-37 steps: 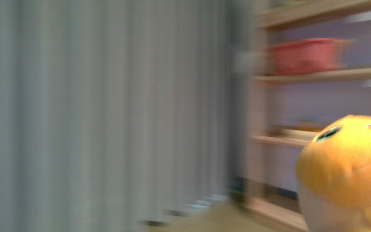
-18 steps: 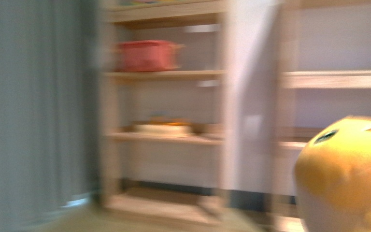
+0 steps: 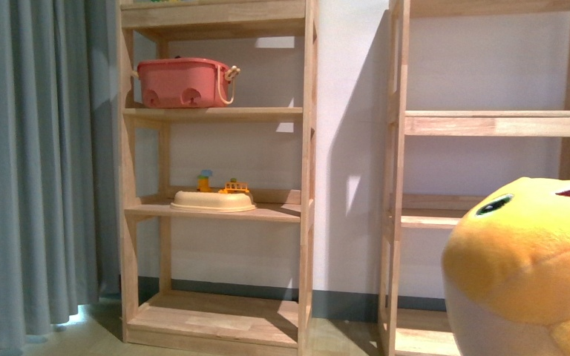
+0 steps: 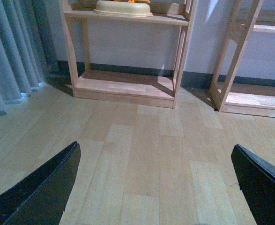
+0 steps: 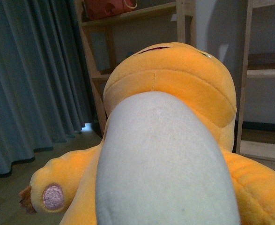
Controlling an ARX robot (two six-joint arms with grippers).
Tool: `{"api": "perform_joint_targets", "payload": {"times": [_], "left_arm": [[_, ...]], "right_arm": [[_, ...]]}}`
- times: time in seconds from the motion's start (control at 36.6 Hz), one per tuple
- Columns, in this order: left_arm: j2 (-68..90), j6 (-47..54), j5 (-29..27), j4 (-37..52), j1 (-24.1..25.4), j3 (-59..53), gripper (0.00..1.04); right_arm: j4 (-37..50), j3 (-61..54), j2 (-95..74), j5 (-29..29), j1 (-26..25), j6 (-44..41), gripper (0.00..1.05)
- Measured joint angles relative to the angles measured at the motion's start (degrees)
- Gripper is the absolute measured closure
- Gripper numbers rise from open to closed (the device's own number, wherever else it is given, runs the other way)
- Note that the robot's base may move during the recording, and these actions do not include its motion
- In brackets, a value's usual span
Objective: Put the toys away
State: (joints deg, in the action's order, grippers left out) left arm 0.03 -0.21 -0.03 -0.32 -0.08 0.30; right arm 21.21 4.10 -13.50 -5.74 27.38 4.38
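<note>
Nearest the robot, the plush toy (image 3: 534,267) fills the lower right corner of the front view, an orange-yellow rounded head with a dark green eye (image 3: 493,204) and a paler underside. In the right wrist view the same plush toy (image 5: 165,154) crowds almost the whole picture, with its pale belly (image 5: 160,164) toward the camera and a pink paw pad (image 5: 53,197) on one stubby limb. It hides the right gripper entirely, but it stays in place before me as I turn, so that gripper is holding it. The left gripper (image 4: 155,147) hangs over the pale wooden floor (image 4: 146,108) with its two black fingers (image 4: 48,187) spread wide apart and nothing between them. Farther off, a grey-blue curtain (image 3: 30,170) falls to the floor on the left. Against the far white wall (image 3: 349,89) stand two wooden shelf units: the left shelf unit (image 3: 308,148) holds a pink basket (image 3: 182,81) on an upper shelf and a cream tray (image 3: 211,200) on the shelf below, with small coloured pieces (image 3: 234,188) in it. The right shelf unit (image 3: 397,148) stands just beside it, partly behind the plush.
</note>
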Motion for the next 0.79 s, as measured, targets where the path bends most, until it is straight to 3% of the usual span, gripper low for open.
{"api": "perform_joint_targets", "payload": {"times": [0.79], "left_arm": [[0.1, 0.0, 0.0, 0.0, 0.0, 0.0, 0.06]], "right_arm": [[0.0, 0.0, -0.3, 0.3, 0.0, 0.0, 0.95]]}}
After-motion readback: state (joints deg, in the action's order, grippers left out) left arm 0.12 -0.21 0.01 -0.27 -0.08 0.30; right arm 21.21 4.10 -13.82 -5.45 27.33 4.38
